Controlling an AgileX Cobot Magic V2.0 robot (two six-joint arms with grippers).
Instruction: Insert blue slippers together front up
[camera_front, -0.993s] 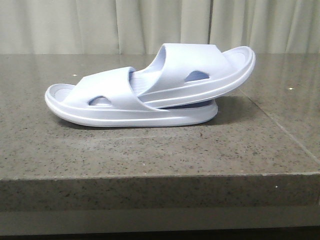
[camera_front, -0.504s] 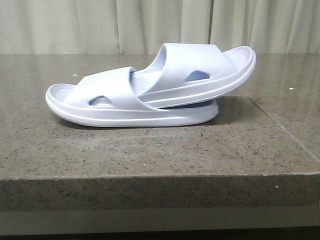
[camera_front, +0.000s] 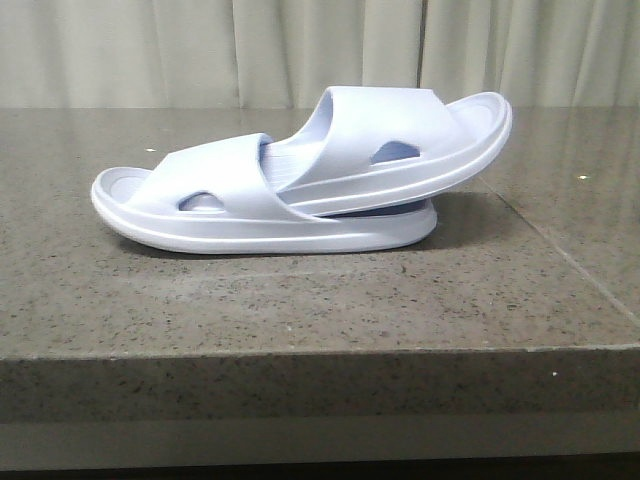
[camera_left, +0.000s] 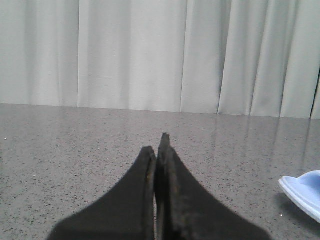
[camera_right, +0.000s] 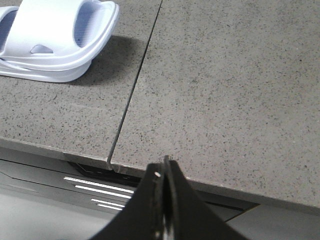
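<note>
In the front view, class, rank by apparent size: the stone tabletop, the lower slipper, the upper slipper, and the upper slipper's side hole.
1. Stone tabletop
2-3. Lower slipper and upper slipper: alike, overlapping, so unranked
4. Side hole

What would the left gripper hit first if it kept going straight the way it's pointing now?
Probably nothing soon. The left gripper, fingers closed, points over bare table toward the curtain. The slipper sits off to one side, though depth is unclear.

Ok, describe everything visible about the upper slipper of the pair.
The upper slipper is pale lavender-blue, foam-looking, with a thick ridged sole and a wide strap pierced by an oval side hole. It sits tilted, its left end tucked under the strap of the lower slipper, its right end raised and overhanging. It touches only that slipper; no gripper is near.
</note>
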